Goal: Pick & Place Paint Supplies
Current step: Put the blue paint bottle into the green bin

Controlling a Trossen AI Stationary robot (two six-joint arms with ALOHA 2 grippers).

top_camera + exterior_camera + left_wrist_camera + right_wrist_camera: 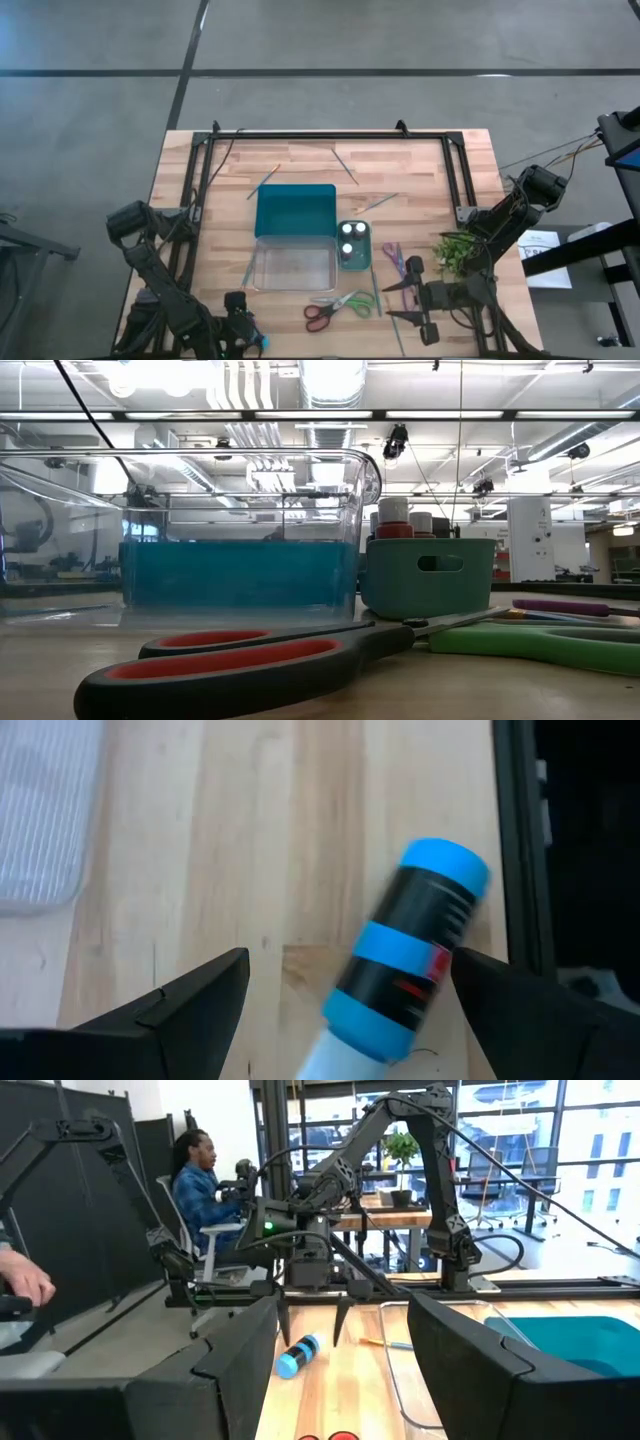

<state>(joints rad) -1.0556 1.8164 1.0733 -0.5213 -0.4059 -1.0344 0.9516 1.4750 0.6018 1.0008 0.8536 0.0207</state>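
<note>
Paint bottles [349, 238] with white caps stood in the small teal cup [365, 258], which touched the teal container [295, 211] and the clear container [293, 267]; all of this was between your two claws and somewhat farther in on the table. You held the left gripper [240, 325] low at the near edge of the table, with its fingers spread wide and holding nothing. A blue and black marker [407, 955] lay on the wood between those fingers, closer to one of them; I could not tell if it touched. You kept the right gripper [408, 297] near the front edge too, about half open and empty, pointing across toward the left claw. The red scissors and the green scissors [338, 307] lay just beside the right claw, on the side toward the left claw. The purple scissors [392, 258] lay just beyond the right claw's fingers. The green plant sprig [456, 248] was behind this claw, near its arm. Thin brushes [346, 164] lay scattered farther off, past the containers. In the room beyond, a person [202, 1190] sat on a chair.
</note>
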